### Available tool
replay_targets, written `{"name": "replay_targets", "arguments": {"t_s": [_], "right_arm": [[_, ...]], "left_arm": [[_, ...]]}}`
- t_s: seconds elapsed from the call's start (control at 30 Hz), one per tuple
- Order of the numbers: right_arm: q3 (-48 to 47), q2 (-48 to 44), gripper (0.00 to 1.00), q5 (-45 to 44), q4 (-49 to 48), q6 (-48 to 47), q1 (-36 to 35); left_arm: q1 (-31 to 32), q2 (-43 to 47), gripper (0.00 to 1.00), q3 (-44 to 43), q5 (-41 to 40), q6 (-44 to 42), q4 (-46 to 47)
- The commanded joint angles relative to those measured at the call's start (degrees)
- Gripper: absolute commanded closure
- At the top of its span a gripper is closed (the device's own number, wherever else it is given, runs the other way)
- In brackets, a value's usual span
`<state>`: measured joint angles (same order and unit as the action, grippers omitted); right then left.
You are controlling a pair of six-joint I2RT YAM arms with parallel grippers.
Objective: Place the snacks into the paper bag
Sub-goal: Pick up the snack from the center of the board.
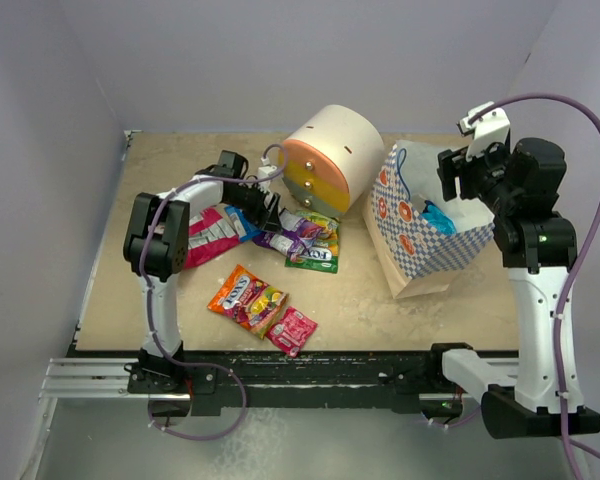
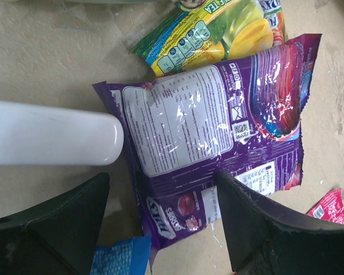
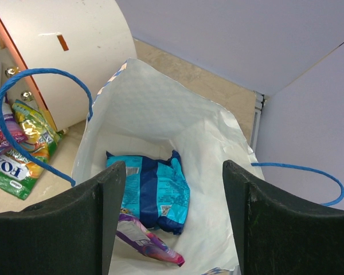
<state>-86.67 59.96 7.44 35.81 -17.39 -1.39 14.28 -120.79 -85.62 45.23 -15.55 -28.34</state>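
left hand (image 2: 160,189) spread wide over purple packet (image 2: 218,120), frame centre: looks light, crinkly, slippery; best pinched across its lower edge.

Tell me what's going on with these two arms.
The right gripper hangs open over the paper bag, which holds a blue packet and a purple-pink packet. The left gripper is open above a purple packet on the table. An orange packet and others lie loose nearby.

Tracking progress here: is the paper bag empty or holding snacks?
Not empty. The right wrist view shows a blue packet and a purple packet lying inside the paper bag.
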Motion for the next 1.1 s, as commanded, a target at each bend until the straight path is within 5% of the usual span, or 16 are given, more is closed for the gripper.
{"name": "replay_targets", "arguments": {"t_s": [0.0, 0.1, 0.4, 0.87, 1.07], "right_arm": [[-0.1, -0.1, 0.28, 4.6, -0.7, -0.1, 1.3], [0.2, -0.2, 0.27, 6.1, -0.7, 0.0, 2.2], [1.8, -1.2, 0.25, 8.6, -0.5, 0.1, 5.2], [0.7, -2.5, 0.22, 14.7, 3.9, -4.9, 5.6], [-2.6, -1.4, 0.2, 22.8, 5.8, -6.0, 5.5]], "left_arm": [[0.5, -1.5, 0.22, -1.8, 3.3, 2.8, 0.7], [0.6, -1.6, 0.24, 0.5, 4.3, 4.8, 2.9], [0.7, -0.3, 0.59, 5.5, 5.0, 7.8, 9.4], [0.7, 6.2, 0.99, 0.2, 9.3, -1.5, 2.2], [0.7, 12.6, 1.0, -1.7, 13.0, -4.6, -0.6]]}}
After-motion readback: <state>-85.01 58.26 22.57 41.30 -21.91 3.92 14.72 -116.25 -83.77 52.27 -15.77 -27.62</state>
